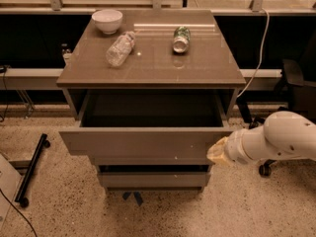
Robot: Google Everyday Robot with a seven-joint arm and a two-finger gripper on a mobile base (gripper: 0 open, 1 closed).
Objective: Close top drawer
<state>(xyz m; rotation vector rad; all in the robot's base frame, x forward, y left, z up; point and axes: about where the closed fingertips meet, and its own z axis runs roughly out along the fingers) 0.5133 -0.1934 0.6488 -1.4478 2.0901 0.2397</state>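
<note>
The top drawer of the grey-brown cabinet stands partly open, its flat front panel pulled out a short way from the cabinet body and its box interior in shadow. My gripper is at the end of the white arm coming in from the right. It sits against the right end of the drawer's front panel.
On the cabinet top lie a white bowl, a clear plastic bottle on its side and a can on its side. A shorter lower drawer sticks out slightly. An office chair stands at the right, a black stand lies at the left.
</note>
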